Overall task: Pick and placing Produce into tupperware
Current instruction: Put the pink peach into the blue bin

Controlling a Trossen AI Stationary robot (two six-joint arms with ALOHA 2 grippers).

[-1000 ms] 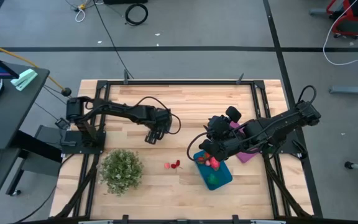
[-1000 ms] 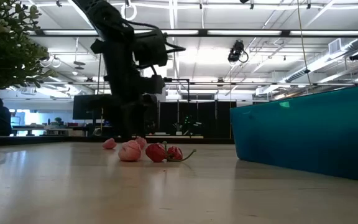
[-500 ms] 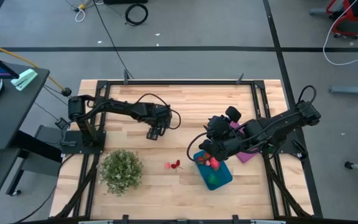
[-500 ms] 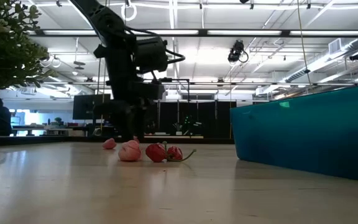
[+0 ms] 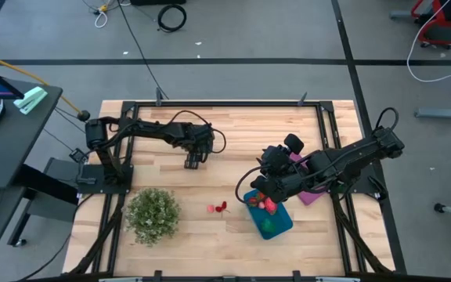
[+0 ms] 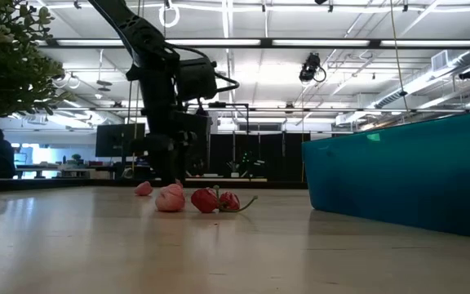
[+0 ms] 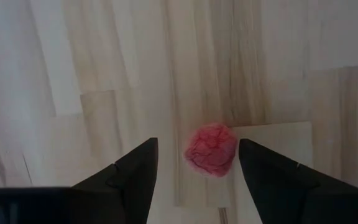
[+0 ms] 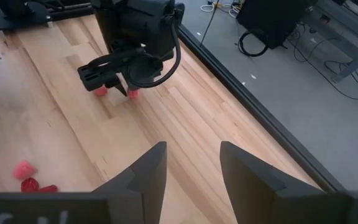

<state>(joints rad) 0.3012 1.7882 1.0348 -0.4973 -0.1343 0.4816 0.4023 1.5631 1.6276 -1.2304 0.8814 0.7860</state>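
- On the wooden bench point(image 5: 233, 133), the largest object is the bushy green plant clump point(image 5: 153, 215), which stands near the front left edge and is no part of the task.
- The tupperware point(image 5: 270, 217), a teal-blue shallow container with rounded corners, lies right of centre near the front; a flat purple rectangle point(image 5: 310, 197) lies just beyond it, partly under the right arm.
- Inside the tupperware rest red pieces of produce point(image 5: 268, 205) and one green piece point(image 5: 268, 225); this part of the task appears done.
- The left tool point(image 5: 192, 162) hangs over the bench's middle-left, fingers apart and empty, straddling a pinkish, crinkled piece point(image 7: 211, 149) that sits on the wood between them.
- The right tool point(image 8: 188, 168) waits high up, just beyond the far rim of the tupperware, its fingers parted and nothing between them.
- Left outstanding, by appearance: the straddled pinkish piece, a further small red piece close beside it point(image 8: 100, 91), and a loose group point(image 5: 218, 207) of red and pink pieces just left of the tupperware, one with a thin stem point(image 6: 247, 202).
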